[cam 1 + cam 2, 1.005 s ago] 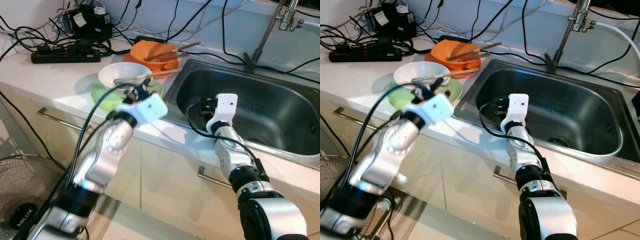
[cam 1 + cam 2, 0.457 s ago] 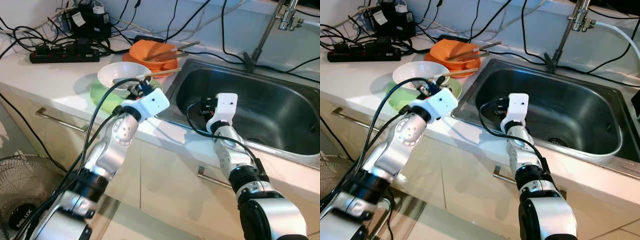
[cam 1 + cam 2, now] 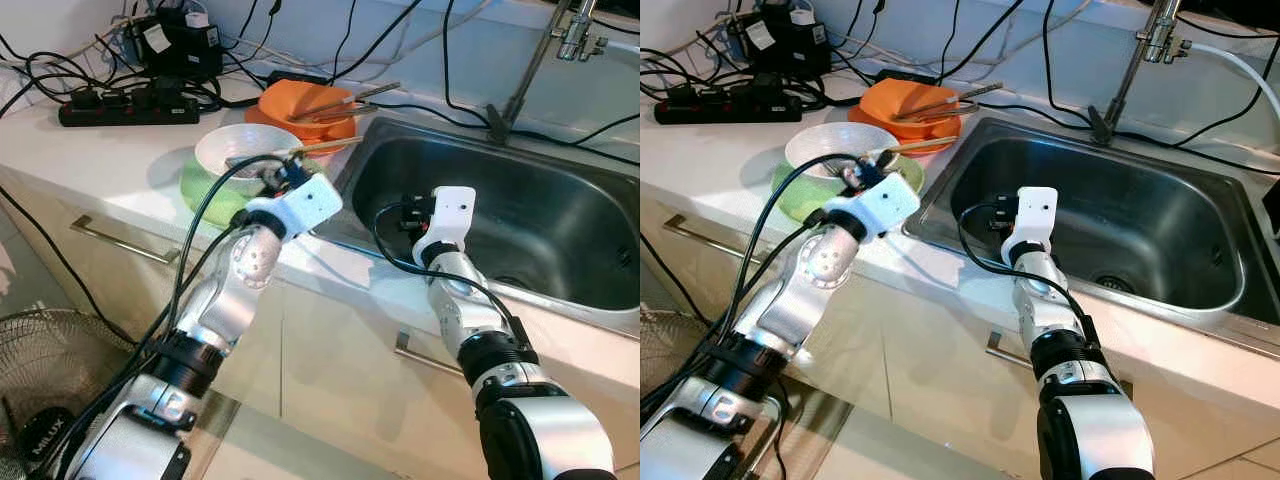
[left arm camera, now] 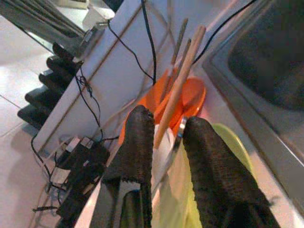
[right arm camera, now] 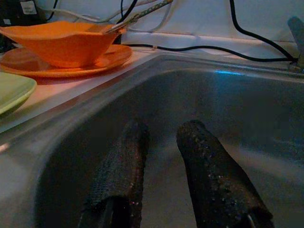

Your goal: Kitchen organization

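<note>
Now the left pincer point(image 4: 167, 137), parted, straddles chopsticks point(image 4: 178, 90) above the white counter point(image 3: 90, 150); right pincer point(image 5: 159, 137) parted in the sink point(image 3: 560, 230).

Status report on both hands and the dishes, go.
Left hand open, astride the chopsticks on the white bowl. Right hand open, empty, inside the sink. Nothing blocking.

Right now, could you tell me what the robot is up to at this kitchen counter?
The left gripper is reaching over the white bowl stacked on the green plate, its open fingers either side of the wooden chopsticks lying across the bowl. The right gripper hovers open inside the steel sink. An orange bowl on an orange plate holds more utensils behind.
</note>
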Tool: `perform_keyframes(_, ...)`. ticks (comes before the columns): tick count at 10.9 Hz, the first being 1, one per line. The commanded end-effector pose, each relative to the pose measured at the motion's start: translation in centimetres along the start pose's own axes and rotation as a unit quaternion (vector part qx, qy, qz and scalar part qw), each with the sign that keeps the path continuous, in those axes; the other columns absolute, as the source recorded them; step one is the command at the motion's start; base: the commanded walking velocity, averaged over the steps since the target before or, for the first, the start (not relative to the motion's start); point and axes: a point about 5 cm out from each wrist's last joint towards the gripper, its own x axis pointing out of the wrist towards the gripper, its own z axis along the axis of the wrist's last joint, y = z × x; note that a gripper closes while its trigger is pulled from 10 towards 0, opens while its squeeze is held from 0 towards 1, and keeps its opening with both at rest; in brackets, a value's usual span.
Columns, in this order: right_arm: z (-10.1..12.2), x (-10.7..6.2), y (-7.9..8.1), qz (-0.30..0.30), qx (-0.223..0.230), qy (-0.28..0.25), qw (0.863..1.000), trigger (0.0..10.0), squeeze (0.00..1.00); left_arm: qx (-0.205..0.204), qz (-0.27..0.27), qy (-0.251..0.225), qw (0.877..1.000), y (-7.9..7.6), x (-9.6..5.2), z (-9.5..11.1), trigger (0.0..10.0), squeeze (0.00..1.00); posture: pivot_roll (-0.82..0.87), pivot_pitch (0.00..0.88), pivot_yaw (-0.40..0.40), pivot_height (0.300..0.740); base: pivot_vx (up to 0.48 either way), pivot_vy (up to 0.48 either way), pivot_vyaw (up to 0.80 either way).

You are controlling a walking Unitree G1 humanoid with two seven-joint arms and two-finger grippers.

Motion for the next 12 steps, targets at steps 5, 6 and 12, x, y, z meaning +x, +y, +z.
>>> perform_keyframes(5,-1.1,-0.4,-0.1,-0.006,0.016,0.025,1.0,10.0,0.0,-0.002,-0.001,-0.009,1.0,0.1,0.5,0.4,0.0,0.0,0.21,0.013,-0.073,0.74,0.0,0.0,0.0)
perform_keyframes(6,-1.1,-0.4,-0.2,-0.007,0.016,0.025,1.0,10.0,0.0,-0.002,0.0,-0.009,1.0,0.2,0.5,0.4,0.0,0.0,0.21,0.014,-0.073,0.74,0.0,0.0,0.0)
perform_keyframes(12,-1.1,-0.3,-0.2,-0.006,0.014,0.03,0.999,10.0,0.0,-0.174,0.009,-0.041,0.984,2.1,0.6,2.6,10.0,0.0,0.22,0.016,-0.081,0.74,0.0,0.0,0.0)
